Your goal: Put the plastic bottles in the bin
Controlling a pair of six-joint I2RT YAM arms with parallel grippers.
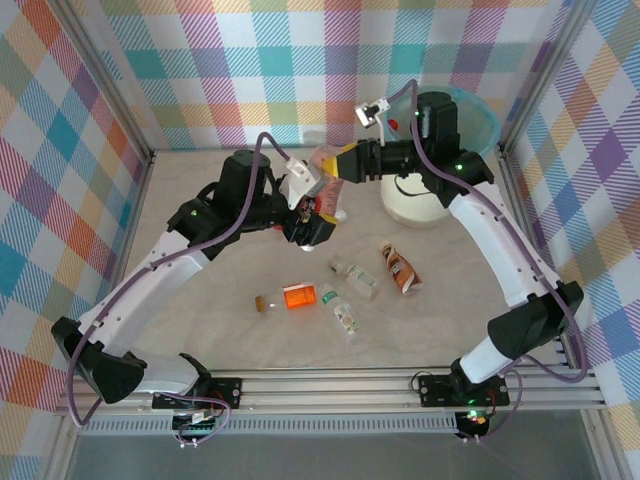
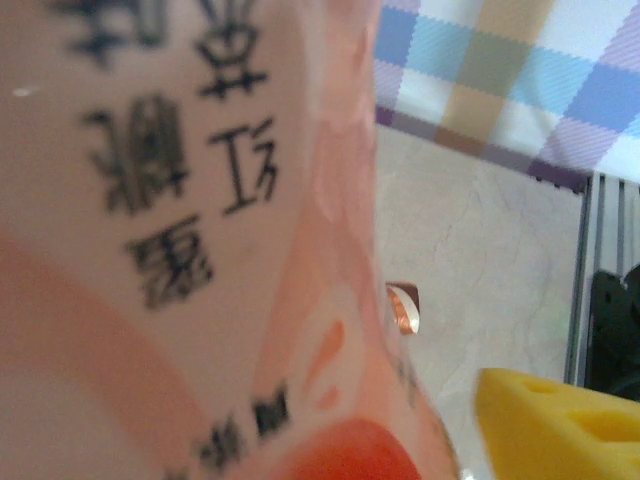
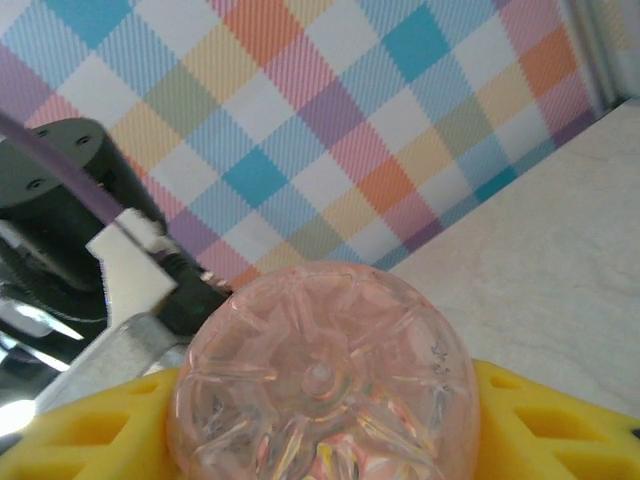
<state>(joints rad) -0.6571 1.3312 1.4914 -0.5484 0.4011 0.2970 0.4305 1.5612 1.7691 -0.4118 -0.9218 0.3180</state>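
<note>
Bottle [image 3: 320, 380] base overlaps right hand [image 3: 320, 428] fingers [image 3: 90, 432]; contact unclear.

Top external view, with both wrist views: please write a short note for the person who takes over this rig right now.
Left gripper: at the pink-labelled bottle, which is above the table; jaws open.
Right gripper: yellow fingers flank the bottle's base; firm grip not certain.
Lying on the table: orange-labelled bottle, green-labelled bottle, clear bottle, brown bottle.
Bin: far right; inside hidden, so done count unknown.
Left: pink-labelled bottle into the bin, then the others.
</note>
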